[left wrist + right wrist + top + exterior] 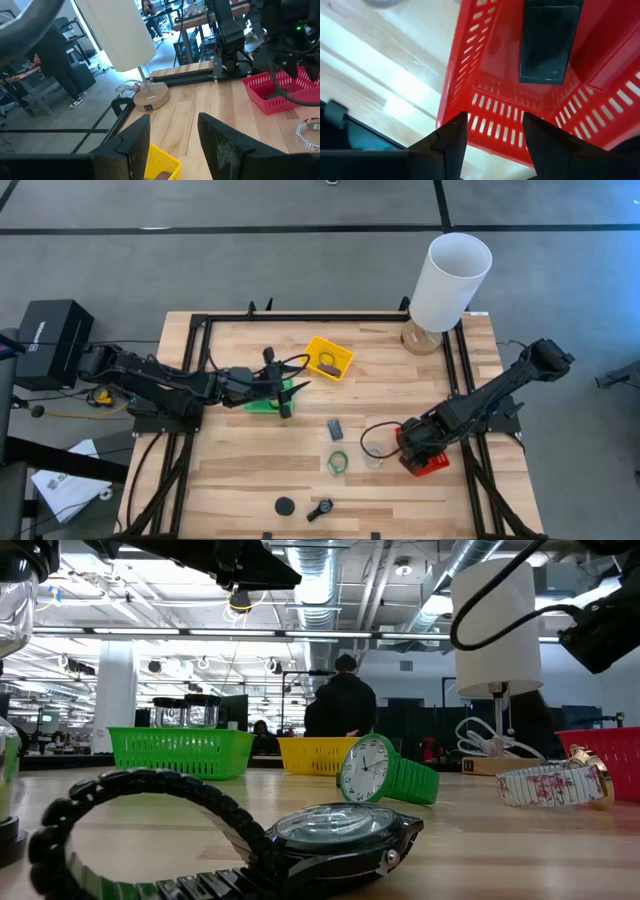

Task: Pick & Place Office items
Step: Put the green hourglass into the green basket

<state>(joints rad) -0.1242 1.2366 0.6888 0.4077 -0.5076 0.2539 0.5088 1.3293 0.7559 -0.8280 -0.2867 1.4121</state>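
1. Hovering over the red tray [432,464] at the table's right side, the right gripper [410,446] has its jaws apart with nothing between them. A dark flat oblong [545,42] lies on the tray floor ahead of its fingertips.
2. The left gripper [290,395] sits at the right end of the green tray [262,404], left of centre. Its jaws are also apart and empty, with bare tabletop showing through the gap in the left wrist view.
3. Office items on the open table are wristwatches plus small pieces:
   - The green watch [338,463] is at centre-front. The low view shows it standing on edge, dial toward the front edge and leaning slightly.
   - The pale floral-band watch [373,460] is just beside it, between it and the red tray.
   - The dark grey block [335,429] is just behind the green watch, long axis running front to back.
   - The black watch [320,510] is near the front edge, long axis slanting left-front to right-back, band coiled in the low view.
   - The black puck [285,505] is just left of it.
4. The yellow tray [330,358], behind centre, holds a brown item [328,362] whose detail cannot be made out.
5. Surroundings: a white lamp [450,280] stands at the far right corner, well apart from the watches. A person [343,700] stands in the room behind.
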